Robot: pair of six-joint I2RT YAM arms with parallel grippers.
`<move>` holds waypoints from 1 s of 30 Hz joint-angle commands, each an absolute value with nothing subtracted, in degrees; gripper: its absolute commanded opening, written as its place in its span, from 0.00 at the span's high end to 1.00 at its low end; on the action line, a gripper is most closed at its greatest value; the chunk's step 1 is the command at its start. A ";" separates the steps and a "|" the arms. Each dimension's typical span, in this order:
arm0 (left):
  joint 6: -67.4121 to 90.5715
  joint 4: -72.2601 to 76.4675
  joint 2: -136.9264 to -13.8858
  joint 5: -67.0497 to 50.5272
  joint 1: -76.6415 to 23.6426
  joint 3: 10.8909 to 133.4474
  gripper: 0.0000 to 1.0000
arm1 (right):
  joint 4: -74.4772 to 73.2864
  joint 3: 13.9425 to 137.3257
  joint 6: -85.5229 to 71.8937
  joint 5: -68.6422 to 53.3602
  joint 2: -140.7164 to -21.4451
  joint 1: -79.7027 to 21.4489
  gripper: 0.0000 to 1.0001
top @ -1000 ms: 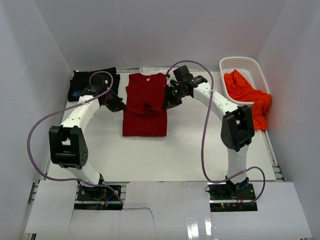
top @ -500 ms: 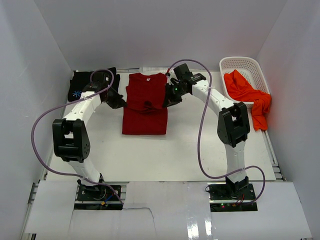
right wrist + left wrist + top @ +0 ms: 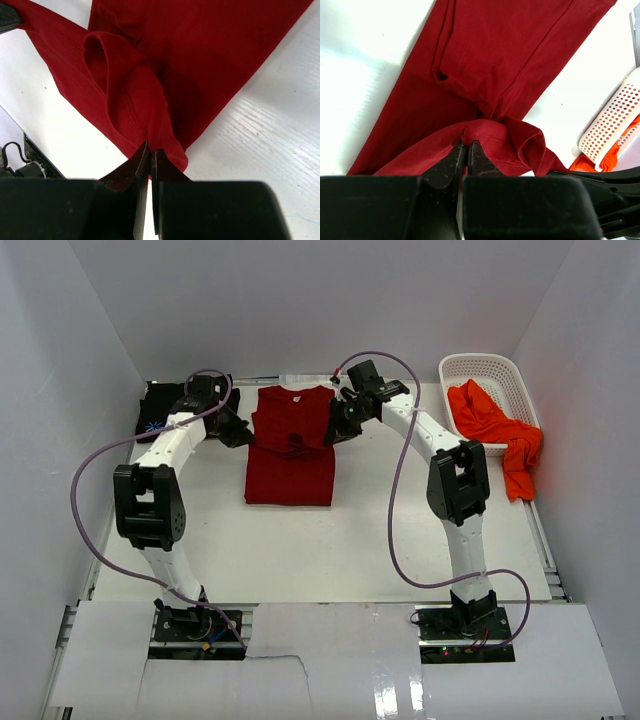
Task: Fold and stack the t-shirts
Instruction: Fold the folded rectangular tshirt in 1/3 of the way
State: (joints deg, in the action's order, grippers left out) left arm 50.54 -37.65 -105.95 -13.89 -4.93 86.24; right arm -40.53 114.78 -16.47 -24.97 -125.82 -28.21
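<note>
Both arms have carried the pinched cloth farther toward the back of the table (image 3: 330,550). My left hand (image 3: 466,146) and right hand (image 3: 150,150) each clamp a fold of the dark red shirt (image 3: 290,480), which lies mid-table, partly folded. The black shirt (image 3: 160,405) looks folded at back left. The orange shirt (image 3: 490,425) still hangs over the basket (image 3: 480,364), untouched.

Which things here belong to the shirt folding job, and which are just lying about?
Part of the job: plain dark red cloth t-shirt; black cloth t-shirt with small blue print; orange-red cloth t-shirt.
Just lying about: white slotted plastic basket.
</note>
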 commanded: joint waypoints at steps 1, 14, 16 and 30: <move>49.22 -36.56 -106.43 -12.66 -4.40 89.73 1.00 | -39.99 118.04 -15.64 -26.46 -126.73 -27.34 0.92; 48.78 -35.07 -112.15 -13.36 -4.39 93.08 1.00 | -35.77 117.51 -16.08 -28.39 -129.72 -26.02 0.92; 48.69 -34.81 -112.59 -13.10 -4.39 93.60 1.00 | -35.16 117.95 -16.35 -28.83 -130.43 -25.75 0.92; 48.96 -34.63 -114.52 -13.01 -4.39 95.10 1.00 | -34.54 123.22 -17.14 -32.34 -135.08 -24.96 0.92</move>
State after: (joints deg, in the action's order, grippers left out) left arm 49.36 -35.64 -115.24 -13.80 -4.93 92.77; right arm -36.21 120.03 -16.71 -30.24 -134.52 -25.26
